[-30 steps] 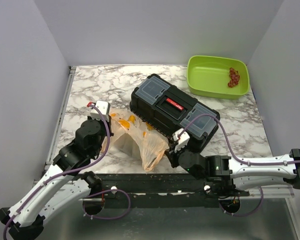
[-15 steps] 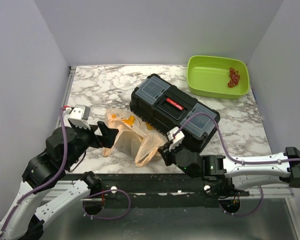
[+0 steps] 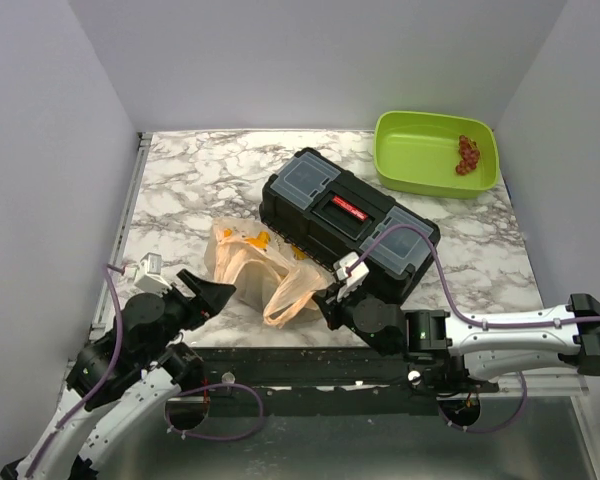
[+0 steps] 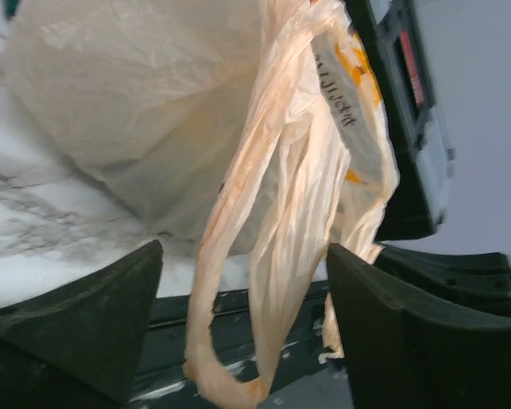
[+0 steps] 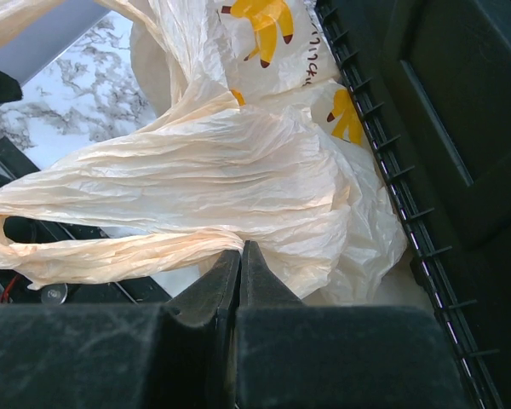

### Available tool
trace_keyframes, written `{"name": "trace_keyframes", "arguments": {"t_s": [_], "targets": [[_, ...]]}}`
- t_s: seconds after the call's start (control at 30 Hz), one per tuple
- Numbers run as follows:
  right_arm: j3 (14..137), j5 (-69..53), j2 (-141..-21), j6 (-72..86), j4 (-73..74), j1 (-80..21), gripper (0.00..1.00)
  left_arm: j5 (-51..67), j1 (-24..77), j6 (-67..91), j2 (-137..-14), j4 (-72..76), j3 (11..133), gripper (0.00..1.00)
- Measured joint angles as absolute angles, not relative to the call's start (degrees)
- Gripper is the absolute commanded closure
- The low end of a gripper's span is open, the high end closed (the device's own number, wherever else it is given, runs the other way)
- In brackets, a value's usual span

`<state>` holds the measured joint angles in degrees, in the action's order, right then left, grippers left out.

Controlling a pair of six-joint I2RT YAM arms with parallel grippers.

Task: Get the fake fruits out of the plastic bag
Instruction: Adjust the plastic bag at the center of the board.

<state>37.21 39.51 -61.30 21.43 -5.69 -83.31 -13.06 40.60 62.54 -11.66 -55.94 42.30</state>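
Pinched shut with the right gripper point(image 5: 240, 249) on a fold of the bag point(image 3: 257, 262), just in front of the toolbox point(image 3: 345, 215), probably to anchor that end for opening the mouth. Held wide open with the left gripper point(image 4: 243, 249), left of the toolbox and gripping nothing, with one handle loop hanging beyond the fingertips, seemingly without touching them. Cannot see any fruits but the red grapes in the green tray; any others judged to be inside the bag, hidden under the crinkled film leaning on the toolbox's front wall. Little room on the toolbox side, pressed close as it is; free marble of the table point(image 3: 180, 180) left of the toolbox for setting fruits down. Close to the table's front edge below the toolbox, so some risk of a fruit rolling off.
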Motion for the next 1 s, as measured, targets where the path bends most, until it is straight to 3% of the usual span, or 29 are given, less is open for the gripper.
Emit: {"name": "trace_keyframes", "arguments": {"t_s": [0.13, 0.37, 0.5, 0.67, 0.83, 1.0], "targets": [[37.01, 39.55, -61.23, 21.87, -6.50, -83.31, 0.98, -12.91, 40.60, 67.07, -3.33, -48.73, 34.24, 0.54], [37.01, 39.57, -62.89, 22.46, -7.75, -83.31, 0.84, -11.97, 40.60, 65.91, -0.58, -42.92, 29.56, 0.98], [37.04, 39.66, -63.55, 22.41, -7.79, -83.31, 0.77, -14.15, 40.60, 58.81, -2.17, -43.72, 37.71, 1.00], [39.38, 39.66, -63.81, 21.98, -5.76, -83.31, 0.58, -14.92, 40.56, 47.18, -9.96, -43.86, 47.72, 1.00], [48.45, 39.53, -65.25, 22.15, 0.27, -83.31, 0.13, -11.46, 40.56, 37.19, -19.77, -45.15, 52.01, 1.00], [59.59, 38.35, -69.65, 23.68, 7.35, -83.31, 0.05, -7.79, 40.56, 32.58, -24.69, -45.71, 52.84, 1.00]]}}
